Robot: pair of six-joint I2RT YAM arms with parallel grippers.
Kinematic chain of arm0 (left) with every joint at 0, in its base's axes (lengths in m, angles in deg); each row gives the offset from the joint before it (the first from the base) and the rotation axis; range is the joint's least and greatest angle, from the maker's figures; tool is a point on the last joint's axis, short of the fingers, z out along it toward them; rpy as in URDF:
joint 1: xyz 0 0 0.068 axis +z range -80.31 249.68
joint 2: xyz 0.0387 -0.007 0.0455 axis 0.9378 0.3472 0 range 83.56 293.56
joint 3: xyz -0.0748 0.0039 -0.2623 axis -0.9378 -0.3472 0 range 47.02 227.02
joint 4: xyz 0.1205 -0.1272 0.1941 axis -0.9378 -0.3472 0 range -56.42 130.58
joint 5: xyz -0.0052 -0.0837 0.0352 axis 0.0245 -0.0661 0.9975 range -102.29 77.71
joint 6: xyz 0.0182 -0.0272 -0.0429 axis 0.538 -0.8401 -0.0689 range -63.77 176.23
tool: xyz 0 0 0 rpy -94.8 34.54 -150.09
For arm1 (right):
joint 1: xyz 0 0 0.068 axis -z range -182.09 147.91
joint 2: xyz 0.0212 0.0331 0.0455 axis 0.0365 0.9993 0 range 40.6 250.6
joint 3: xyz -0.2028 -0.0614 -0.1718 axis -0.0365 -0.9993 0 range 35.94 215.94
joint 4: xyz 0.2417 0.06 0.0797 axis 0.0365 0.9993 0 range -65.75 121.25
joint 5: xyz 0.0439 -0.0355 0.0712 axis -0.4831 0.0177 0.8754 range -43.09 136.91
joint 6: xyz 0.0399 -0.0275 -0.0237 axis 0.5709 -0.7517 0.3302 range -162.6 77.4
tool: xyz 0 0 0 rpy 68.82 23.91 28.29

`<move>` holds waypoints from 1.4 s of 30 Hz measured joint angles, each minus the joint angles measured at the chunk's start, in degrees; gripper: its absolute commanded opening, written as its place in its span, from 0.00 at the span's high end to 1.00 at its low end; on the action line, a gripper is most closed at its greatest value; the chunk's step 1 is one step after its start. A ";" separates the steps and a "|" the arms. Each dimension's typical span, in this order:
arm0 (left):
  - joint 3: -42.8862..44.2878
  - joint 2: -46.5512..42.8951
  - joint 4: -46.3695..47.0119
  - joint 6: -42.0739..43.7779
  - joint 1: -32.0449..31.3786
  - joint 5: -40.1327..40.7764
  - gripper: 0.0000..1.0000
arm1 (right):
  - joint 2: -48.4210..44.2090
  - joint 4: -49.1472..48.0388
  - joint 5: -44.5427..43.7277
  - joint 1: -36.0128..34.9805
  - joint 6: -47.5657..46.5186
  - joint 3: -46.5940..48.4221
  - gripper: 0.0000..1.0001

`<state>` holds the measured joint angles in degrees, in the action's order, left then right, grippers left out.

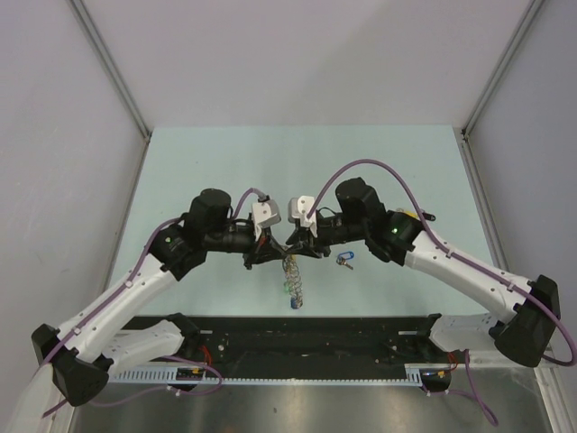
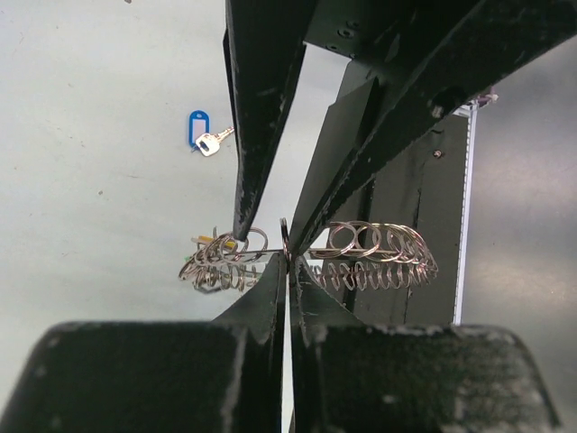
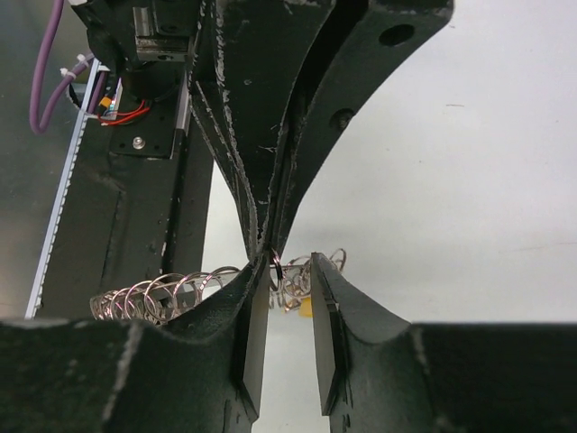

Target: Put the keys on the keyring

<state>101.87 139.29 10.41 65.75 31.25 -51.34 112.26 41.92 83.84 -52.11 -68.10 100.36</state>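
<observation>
Middle of the keyring (image 2: pixel 379 257) behind the pinched left tool (image 2: pixel 287 271); its clustered keys (image 2: pixel 216 257) too small to count.

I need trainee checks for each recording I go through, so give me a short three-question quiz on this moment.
1. True or false: the left pincer is shut on the keyring.
2. The loose key lying on the table has a tag coloured: A red, B blue, C white.
3. Fill in: the right pincer has its jaws ____.

Key: 1 true; 2 B; 3 closing.
</observation>
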 measured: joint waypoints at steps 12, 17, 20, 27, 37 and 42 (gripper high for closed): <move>0.02 0.11 -0.26 0.00 -0.09 1.62 0.74 | 0.92 1.49 -0.66 -0.92 -0.28 0.59 1.00; -1.20 -3.32 3.34 -0.70 -0.09 4.50 0.61 | 0.48 1.73 -1.86 -0.85 0.46 0.59 1.00; -4.35 -8.70 7.69 -1.64 -0.07 6.10 0.58 | -1.20 0.13 -1.81 -0.28 2.10 -0.31 1.00; -12.41 -17.18 18.99 -5.75 1.68 7.85 0.57 | -9.01 -12.13 1.25 3.08 9.55 -8.76 1.00; -14.64 -13.49 27.65 -9.77 1.95 3.67 0.56 | -12.02 -30.38 3.63 5.05 20.55 -18.58 1.00; -16.04 -14.16 29.86 -9.70 1.99 2.03 0.57 | -12.35 -37.68 3.63 5.25 25.18 -21.55 1.00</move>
<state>85.83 125.13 40.27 56.04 33.24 -49.30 99.91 4.24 87.47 -46.87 -42.92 78.81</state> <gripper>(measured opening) 0.438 0.010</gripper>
